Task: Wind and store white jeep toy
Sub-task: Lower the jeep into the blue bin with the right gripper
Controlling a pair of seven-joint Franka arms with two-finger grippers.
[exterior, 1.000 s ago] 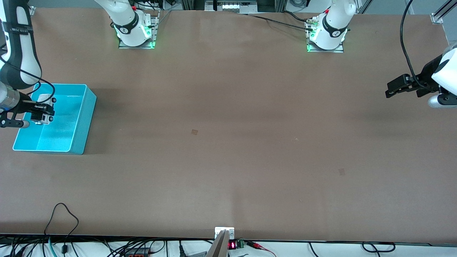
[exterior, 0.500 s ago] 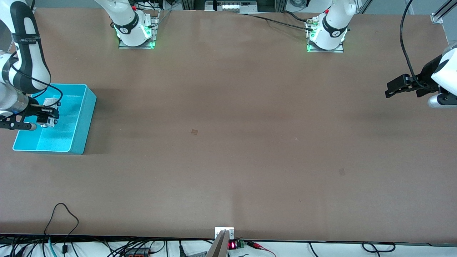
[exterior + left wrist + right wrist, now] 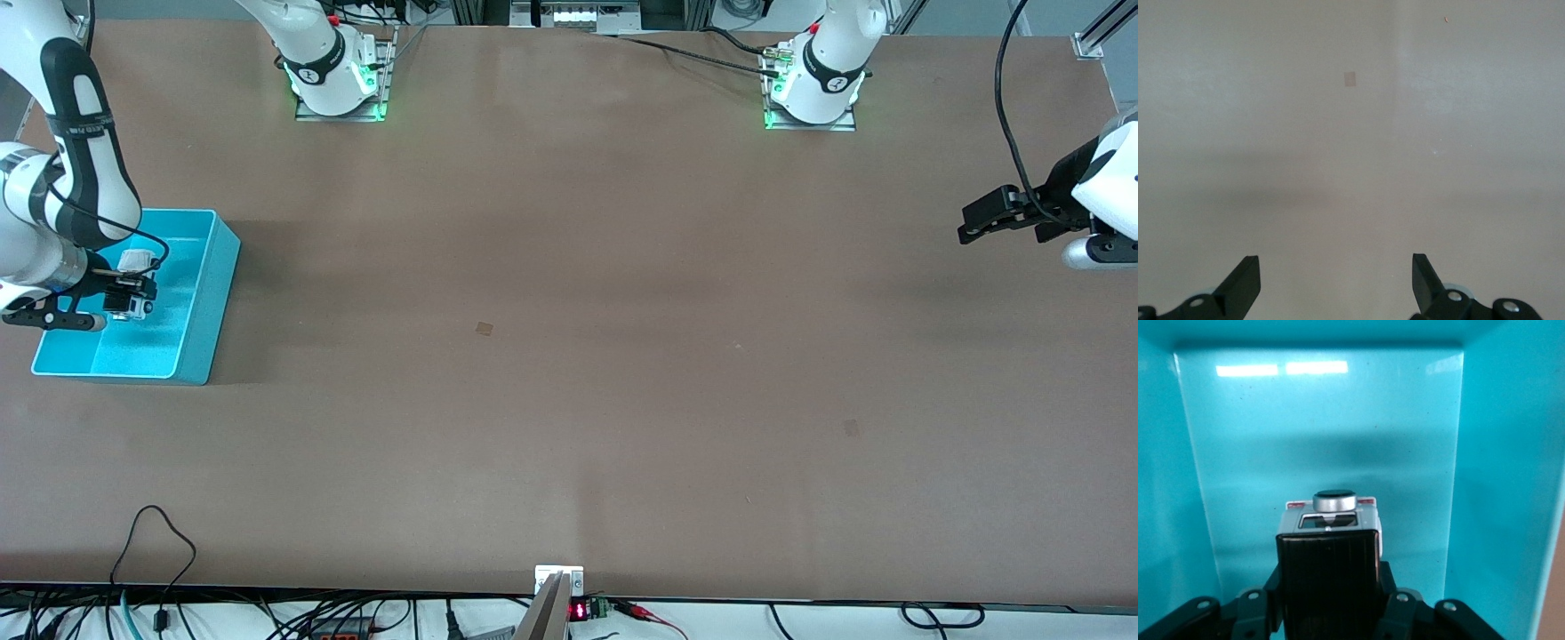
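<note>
- The jaws of the right gripper (image 3: 133, 298) are pressed onto the sides of the white jeep toy (image 3: 1330, 523), pinching it over the inside of the cyan bin (image 3: 203, 302). The jaws of the left gripper (image 3: 1336, 280) are spread wide with nothing between them.
- In the right wrist view, the toy sits between the black fingers (image 3: 1328, 577). Its black roof panel faces the camera, and a round silver part, possibly a spare wheel, shows at its end. The bin's glossy floor and walls surround it.
- In the front view, the bin stands at the right arm's end of the table (image 3: 569, 356). The toy (image 3: 127, 303) hangs above the bin's floor; how high above cannot be told.
- Judged by its look, the toy is light, rigid and hard-shelled, with smooth painted sides that could slip under a weak pinch. Its small wheels would let it roll once it is set down.
- The flat body sides, where the fingers grip now, seem the best hold. The wheels and roof edges seem poor places to take it.
- The storing step looks close to done. A low release onto the bin's floor would likely keep the toy from bouncing or rolling against a wall.
- The left arm waits. Its gripper (image 3: 987, 218) hovers over bare table at the left arm's end, well apart from the bin.
</note>
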